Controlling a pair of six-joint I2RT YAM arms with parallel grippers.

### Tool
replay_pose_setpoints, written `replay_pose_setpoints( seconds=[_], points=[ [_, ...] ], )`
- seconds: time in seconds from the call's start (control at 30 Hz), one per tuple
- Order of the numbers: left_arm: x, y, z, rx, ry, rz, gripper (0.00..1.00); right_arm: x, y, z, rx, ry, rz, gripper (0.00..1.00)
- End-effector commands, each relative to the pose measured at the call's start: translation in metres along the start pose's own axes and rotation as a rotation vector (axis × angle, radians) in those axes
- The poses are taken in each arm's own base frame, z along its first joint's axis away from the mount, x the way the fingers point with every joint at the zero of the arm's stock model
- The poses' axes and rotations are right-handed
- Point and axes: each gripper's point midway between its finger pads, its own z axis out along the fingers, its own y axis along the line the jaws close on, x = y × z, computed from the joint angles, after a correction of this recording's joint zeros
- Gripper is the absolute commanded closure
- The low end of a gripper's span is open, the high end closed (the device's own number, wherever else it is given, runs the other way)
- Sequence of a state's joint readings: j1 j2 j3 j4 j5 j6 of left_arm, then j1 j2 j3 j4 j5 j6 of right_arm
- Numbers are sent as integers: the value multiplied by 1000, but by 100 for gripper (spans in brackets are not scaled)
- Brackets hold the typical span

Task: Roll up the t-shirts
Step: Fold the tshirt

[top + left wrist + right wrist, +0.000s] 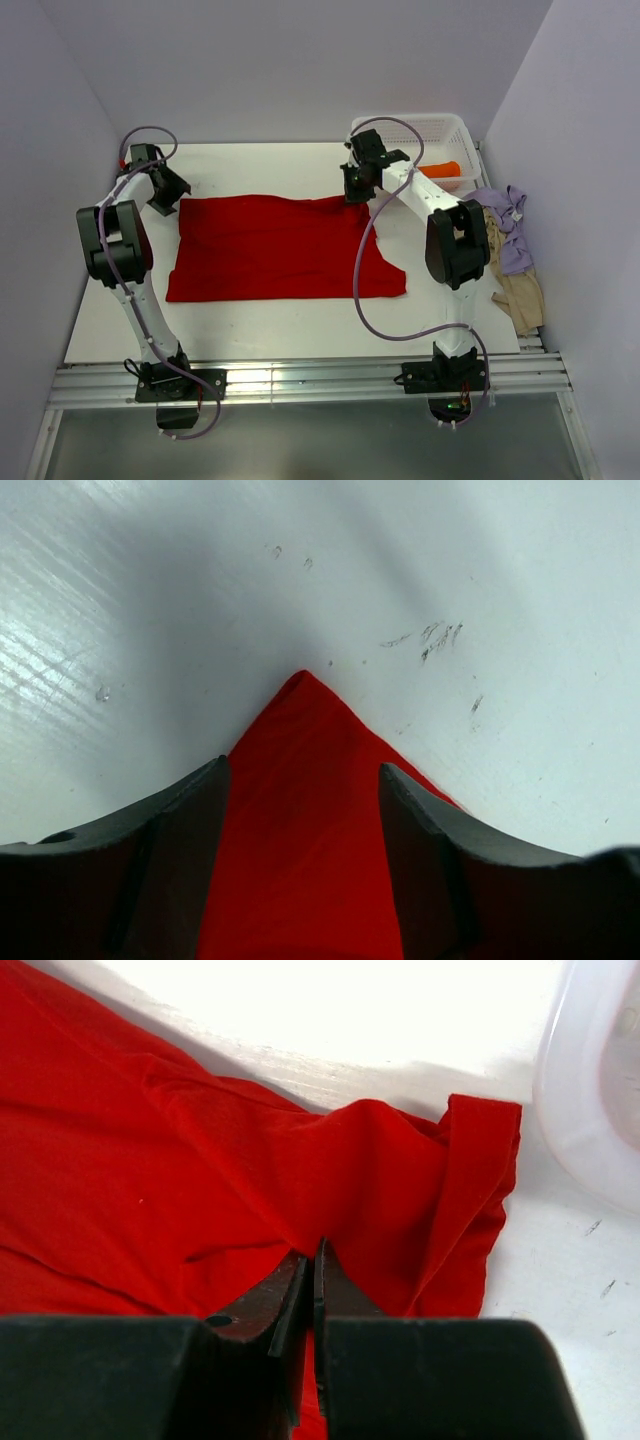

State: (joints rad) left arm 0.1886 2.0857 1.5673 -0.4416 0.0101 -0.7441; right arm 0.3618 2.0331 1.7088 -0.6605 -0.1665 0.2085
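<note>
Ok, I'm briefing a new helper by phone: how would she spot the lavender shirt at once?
Start at the white table and go to its right edge, just nearer than the white mesh basket. Two crumpled shirts lie heaped there. The lavender shirt is the farther one, pale purple, whereas the beige shirt is tan.

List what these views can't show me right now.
Top view: the right arm hides where the right gripper meets the red shirt.
Top view: the orange item in the basket is partly behind that arm and too small to identify.
Left wrist view: the left gripper and frame edge cut off all but one shirt corner.
Right wrist view: basket blurred, washed out, cut off.
</note>
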Motion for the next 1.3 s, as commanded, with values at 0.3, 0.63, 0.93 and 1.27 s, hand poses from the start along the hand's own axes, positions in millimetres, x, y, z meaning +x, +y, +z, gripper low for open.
replay_pose_setpoints(
  seconds=[0.3, 0.63, 0.93, 1.27],
  points=[
    [-12, -2, 24, -8, -2, 47, 38, -20, 13, -29, -57, -96, -13, 93],
    [-10, 3, 33, -61, -18, 86, 55, -19, 15, -32, -66, -96, -14, 93],
    [-6, 5, 33, -156, -58, 158, 57, -18, 17, -34, -76, -98, -14, 93],
    [6, 11, 47, -235, -28, 197, 84, -19, 18, -36, -81, -105, -15, 93]
  ],
)
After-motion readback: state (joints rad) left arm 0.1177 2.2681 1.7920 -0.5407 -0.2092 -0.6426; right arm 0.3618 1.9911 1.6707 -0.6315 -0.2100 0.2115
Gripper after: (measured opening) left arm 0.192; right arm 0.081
